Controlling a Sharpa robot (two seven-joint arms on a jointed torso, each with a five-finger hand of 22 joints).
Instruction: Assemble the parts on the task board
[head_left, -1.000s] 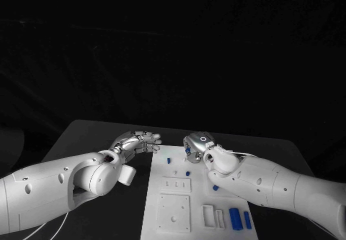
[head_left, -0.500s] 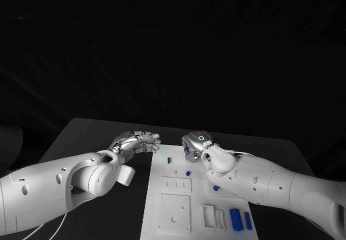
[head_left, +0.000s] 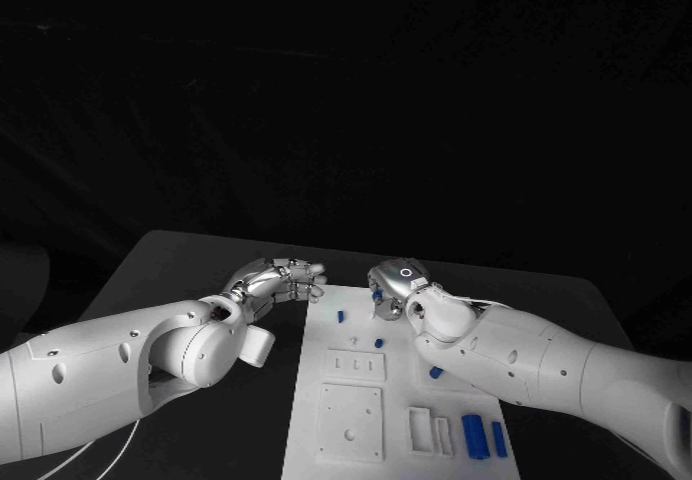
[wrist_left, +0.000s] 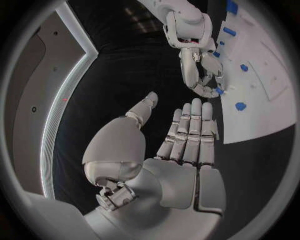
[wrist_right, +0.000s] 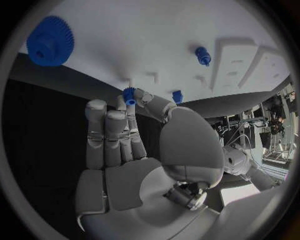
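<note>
The white task board (head_left: 335, 420) lies in the middle of the table. My right hand (head_left: 392, 290) hovers over its far end and pinches a small blue part (wrist_right: 129, 94) between thumb and a fingertip; the same blue part (wrist_left: 219, 91) shows at its fingertips in the left wrist view. A large blue gear (wrist_right: 50, 41) and a blue peg (wrist_right: 201, 55) are on the board nearer to me. My left hand (head_left: 281, 279) is just off the board's far left corner, fingers (wrist_left: 190, 130) stretched out and holding nothing.
Small blue parts (head_left: 340, 316) (head_left: 378, 342) (head_left: 434, 372) stand along the board's middle. Two longer blue pieces (head_left: 470, 435) lie at its near right beside white slotted blocks (head_left: 426, 432). A square white plate (head_left: 348, 422) sits at the near left. Grey table (head_left: 173, 270) surrounds the board.
The whole picture has shifted slightly. Both hands keep nearly the same pose at the board's far end, the right one still pinching the small blue part.
</note>
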